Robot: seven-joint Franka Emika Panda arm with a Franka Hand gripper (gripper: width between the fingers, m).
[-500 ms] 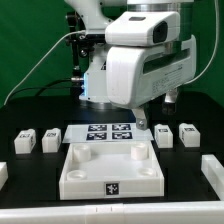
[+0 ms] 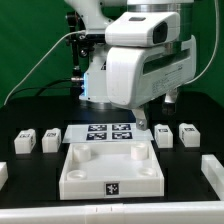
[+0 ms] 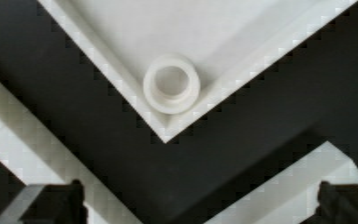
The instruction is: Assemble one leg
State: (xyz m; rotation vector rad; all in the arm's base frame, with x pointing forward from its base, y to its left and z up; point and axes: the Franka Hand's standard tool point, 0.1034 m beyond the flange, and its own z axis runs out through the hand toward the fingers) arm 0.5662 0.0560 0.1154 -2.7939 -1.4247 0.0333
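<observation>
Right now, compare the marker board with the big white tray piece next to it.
The marker board lies thin and flat; the tray piece is thick, with raised walls. The marker board carries four tags on top; the tray piece shows one on its front face. Both are white.

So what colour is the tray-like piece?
White tray-like piece, black-and-white tag on its front wall; exterior view shows it best.

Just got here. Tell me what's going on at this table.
A robot arm hangs over the table with its gripper open and empty. The wrist view looks onto one corner of the white tray and its round socket. All four legs lie loose on the table, two on each side of the marker board. None is held or fitted to the tray yet.
</observation>
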